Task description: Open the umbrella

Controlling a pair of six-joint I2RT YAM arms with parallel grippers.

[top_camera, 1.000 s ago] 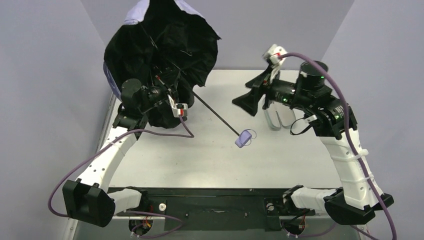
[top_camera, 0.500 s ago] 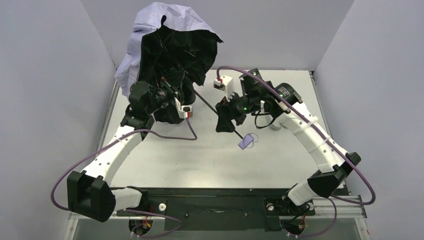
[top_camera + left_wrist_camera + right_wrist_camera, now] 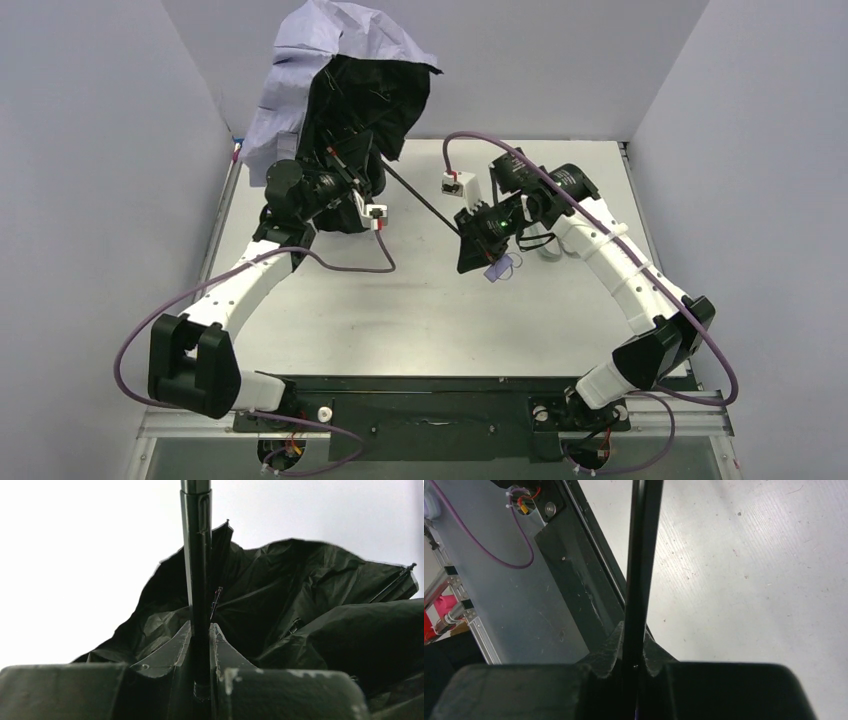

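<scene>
While you have both arms on it, the umbrella (image 3: pixel 335 70) sits at the desk's (image 3: pixel 420 320) 11 o'clock corner with its canopy half spread. Its shaft (image 3: pixel 420 198) slants from there toward 4 o'clock, ending at the knob handle (image 3: pixel 497 268). Your left pincer (image 3: pixel 201 630) is closed tight on the shaft beside the canopy. Your right pincer (image 3: pixel 634 637) is clamped on the shaft just above the handle. Opening it likely means driving the two apart along that axis.

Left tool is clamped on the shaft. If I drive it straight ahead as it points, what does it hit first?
Probably the crumpled black underside of the umbrella canopy: the left tool points across the shaft straight into that fabric. Depth is unclear, so a rib may come first.
</scene>
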